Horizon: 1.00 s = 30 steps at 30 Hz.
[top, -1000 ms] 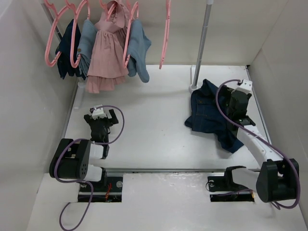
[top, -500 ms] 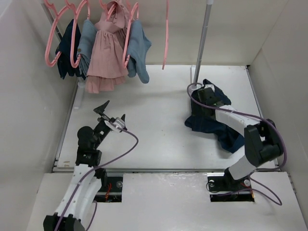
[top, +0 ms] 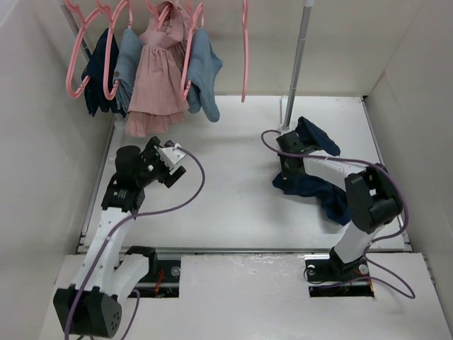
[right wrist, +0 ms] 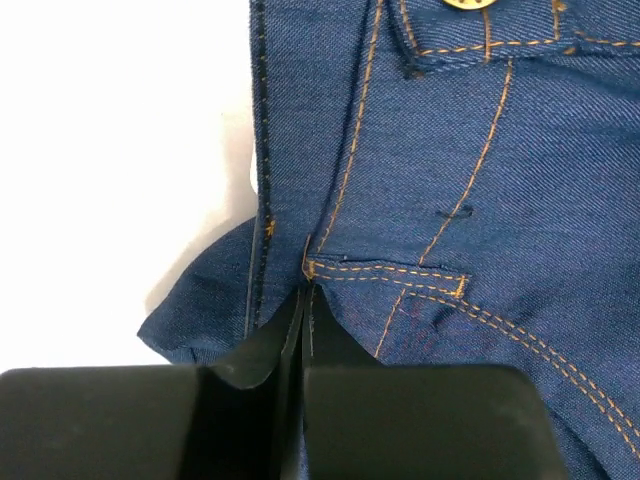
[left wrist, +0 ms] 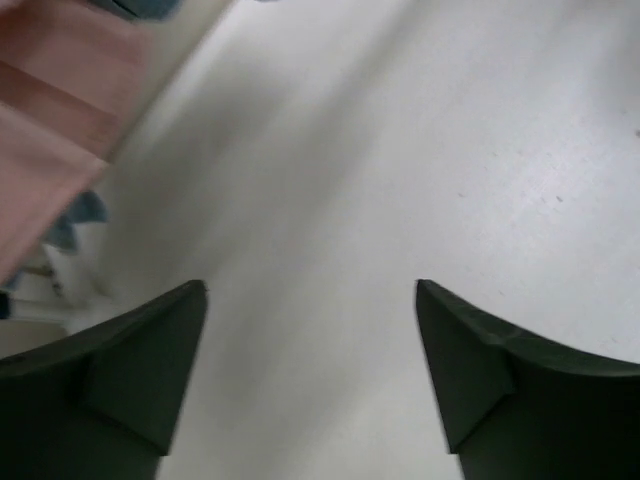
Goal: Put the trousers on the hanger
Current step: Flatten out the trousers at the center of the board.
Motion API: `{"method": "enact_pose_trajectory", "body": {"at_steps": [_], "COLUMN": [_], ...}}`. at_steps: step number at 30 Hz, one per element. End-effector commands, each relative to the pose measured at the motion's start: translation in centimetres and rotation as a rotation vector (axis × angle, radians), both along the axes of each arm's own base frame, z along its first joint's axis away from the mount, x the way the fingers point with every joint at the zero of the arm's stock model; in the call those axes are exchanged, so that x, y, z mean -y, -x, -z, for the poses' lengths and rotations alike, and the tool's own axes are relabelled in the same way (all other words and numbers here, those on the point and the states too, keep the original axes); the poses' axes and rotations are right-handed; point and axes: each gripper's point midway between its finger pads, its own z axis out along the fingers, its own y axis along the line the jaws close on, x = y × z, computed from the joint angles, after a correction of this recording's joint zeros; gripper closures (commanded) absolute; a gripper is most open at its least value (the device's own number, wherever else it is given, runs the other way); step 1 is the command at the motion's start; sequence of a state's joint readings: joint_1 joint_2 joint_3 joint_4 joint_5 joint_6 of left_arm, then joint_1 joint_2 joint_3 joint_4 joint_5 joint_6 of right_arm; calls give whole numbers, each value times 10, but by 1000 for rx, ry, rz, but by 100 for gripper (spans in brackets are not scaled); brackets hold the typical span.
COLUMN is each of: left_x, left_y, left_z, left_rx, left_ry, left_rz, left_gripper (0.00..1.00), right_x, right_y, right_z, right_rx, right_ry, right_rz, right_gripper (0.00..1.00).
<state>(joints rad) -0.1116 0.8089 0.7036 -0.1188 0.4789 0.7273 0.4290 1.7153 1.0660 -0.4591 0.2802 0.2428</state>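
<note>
Dressed hangers: we list a pink dress [top: 154, 81] and blue garments on the rail, far to the left of the pole [top: 300, 60]. They are no part of this job.

Left claw [top: 167, 164]: well left of the pole and above bare table [top: 226, 198]. In the wrist view its fingers [left wrist: 135, 365] are spread wide with nothing between them.

Hanger [top: 245, 49]: pink and bare, hanging just left of the pole, seen almost edge-on.

Right claw [top: 290, 144]: at the foot of the pole. Its fingers [right wrist: 250, 350] are pressed together, and we judge them to be pinching a fold of denim beside a pocket corner.

Trousers [top: 301, 185]: a crumpled heap at the foot of the pole. We see its long axis running from there down and to the right, with the waist button uppermost in the wrist view.

Key relation: the hanger lies up and to the left of the right claw, on the other side of the pole.

Nearer arm: we judge the right arm nearer to both trousers and hanger. The left claw is free to steady the hanger.
</note>
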Motion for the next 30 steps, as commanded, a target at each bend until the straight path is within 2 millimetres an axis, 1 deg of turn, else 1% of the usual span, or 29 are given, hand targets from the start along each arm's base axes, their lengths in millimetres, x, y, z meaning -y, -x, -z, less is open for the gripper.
{"method": "enact_pose_trajectory", "body": {"at_steps": [1,2,3,4,5,6,8,9,10,12,14,15,16,17,18,19,20,21,22,23,24,25,26,27,28,29,30], "left_x": [8,8,9,10,10,10,13,14,15,17,17,19,19,19,19,19,21,22,22,22,23,23,23,24,24,25,25], "left_y": [12,11,9,9,9,9,7,6,3,3,1,2,2,1,-1,0,-2,-2,-4,-4,-8,-8,-11,-12,-14,-16,-17], "left_z": [31,35,36,46,49,49,50,47,45,43,41,41,41,39,37,37,39,39,40,44,38,41,41,39,41,36,40], "left_rx": [-212,-236,-252,-292,-301,-306,-312,-299,-286,-283,-274,-279,-279,-269,-263,-269,-271,-276,-278,-297,-276,-294,-297,-293,-293,-288,-300], "left_ry": [2,0,-1,0,-1,5,18,23,24,38,39,49,50,50,58,66,70,77,77,84,85,92,92,101,101,109,108], "left_rz": [47,46,46,54,54,50,53,61,62,67,67,72,72,72,69,65,74,70,70,65,66,61,61,57,57,54,53], "left_gripper": [25,28,30,30,30,30,30,30,30,30,31,31,33,33,34,34,34,34,36,36,37,37,38,38,38,38,38], "right_x": [-9,-15,-24,-29,-34,-45,-45,-48,-43,-42,-65,-76,-93,-122,-136,-151,-167,-168,-167,-164,-148,-133,-118,-85,-55,-41,-3], "right_y": [-3,-2,-2,-1,1,0,0,0,-2,-1,2,6,14,27,34,43,55,63,67,72,64,66,60,38,32,32,22], "right_z": [-22,-28,-36,-51,-59,-71,-85,-88,-91,-95,-110,-129,-140,-164,-199,-227,-270,-315,-340,-361,-375,-389,-388,-371,-375,-367,-359], "right_rx": [32,46,71,108,127,167,203,200,204,194,221,274,299,348,437,493,566,684,739,791,842,878,881,881,916,906,946], "right_ry": [-33,-49,-55,-59,-63,-76,-88,-108,-126,-175,-290,-305,-328,-361,-405,-465,-558,-624,-673,-705,-712,-759,-767,-732,-755,-773,-721], "right_rz": [-28,-44,-79,-115,-141,-164,-171,-170,-148,-145,-237,-323,-407,-522,-609,-668,-757,-787,-772,-767,-711,-655,-581,-426,-243,-178,27], "right_gripper": [100,100,100,100,100,100,100,100,100,100,100,100,100,100,100,100,100,100,100,100,100,100,100,100,100,100,100]}}
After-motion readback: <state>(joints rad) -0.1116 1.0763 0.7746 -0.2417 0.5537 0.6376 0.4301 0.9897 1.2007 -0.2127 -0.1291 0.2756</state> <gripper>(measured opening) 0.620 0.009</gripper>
